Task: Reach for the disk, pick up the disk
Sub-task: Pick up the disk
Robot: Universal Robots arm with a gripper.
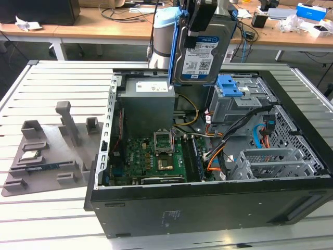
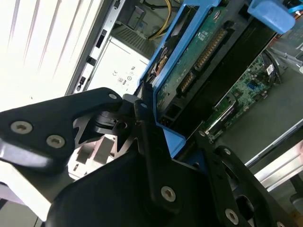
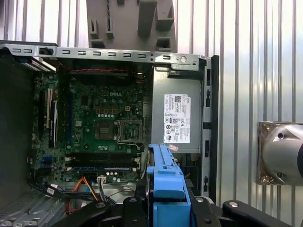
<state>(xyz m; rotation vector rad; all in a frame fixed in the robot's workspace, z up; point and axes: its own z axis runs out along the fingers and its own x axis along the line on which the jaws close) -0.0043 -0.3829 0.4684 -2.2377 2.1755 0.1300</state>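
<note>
End effector: in the second wrist view its black linkage fills the foreground, and the end effector (image 2: 173,132) is closed on the disk, with a finger (image 2: 142,111) pressed against a blue side rail.
Disk: in the exterior view the disk (image 1: 200,52) hangs on edge, label facing the camera. It is gripped at its upper end and held above the open computer case (image 1: 208,208).
Disk underside: the second wrist view shows the green circuit board and connector edge of the disk (image 2: 208,56), framed by the blue rails.
Below the disk: the power supply (image 1: 148,104), the motherboard (image 1: 156,156) and the drive cage (image 1: 231,86) with its blue latch. A bundle of cables (image 1: 244,125) lies just beside the cage.
Bench: the slatted bench (image 1: 62,78) carries a grey fixture tray (image 1: 47,151), right next to the case.
Stage: the pick-up looks essentially made, as the disk seems to touch nothing but the end effector.
Doing it well: squeeze evenly on both rails, not on the board. Keep the disk upright, since its weight hangs below the grip and a tilt could let it pivot.
Risk: a swing could bring the lower edge against the cables or the cage latch.
</note>
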